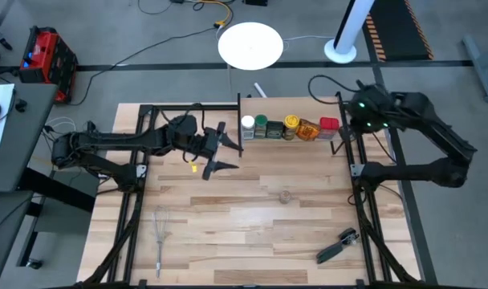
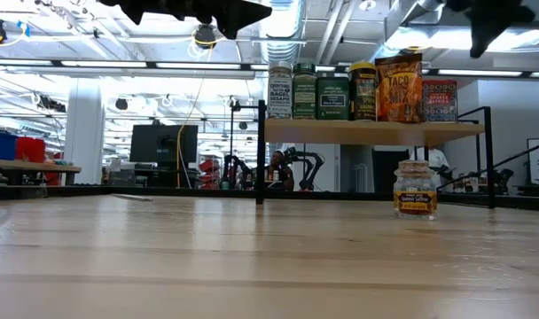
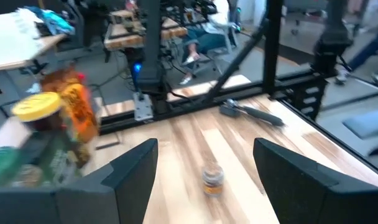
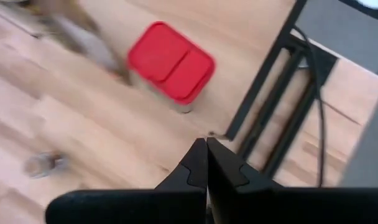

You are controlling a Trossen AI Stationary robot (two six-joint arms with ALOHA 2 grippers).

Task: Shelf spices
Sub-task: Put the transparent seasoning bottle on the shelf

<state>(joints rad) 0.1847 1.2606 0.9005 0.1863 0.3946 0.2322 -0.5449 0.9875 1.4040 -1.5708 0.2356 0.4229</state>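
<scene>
While our left arm reaches across the far left part of the table [image 1: 252, 233], we see the left gripper [image 1: 220, 149] hanging in the air just short of the shelf's left end post, its fingers [image 3: 130, 168] spread wide with nothing between them. Nearer the front edge on that side a wire whisk [image 1: 161, 233] lies flat on the planks.

Moving rightward, the shelf [image 2: 376, 133] stands at the far edge of the table, a pale board on thin black posts. On it, six spices sit in a row, each close beside the next: a white-capped jar [image 1: 248, 126], a green-capped jar [image 1: 262, 126], a dark square tin [image 1: 274, 128], a yellow-capped jar [image 1: 291, 125], an orange taco mix packet [image 2: 399, 86] and a red-lidded tin [image 4: 171, 63].

One more small spice jar [image 2: 415, 190] stands upright on the table in front of the shelf, well apart from both grippers; our left wrist view catches it between the open fingers, farther off.

Toward the front right a black-handled tool [image 1: 337, 246] lies on the table.

At the right, our right gripper [image 4: 206, 163] hovers above the shelf's right end near the red-lidded tin, its fingers pressed together and holding nothing.
</scene>
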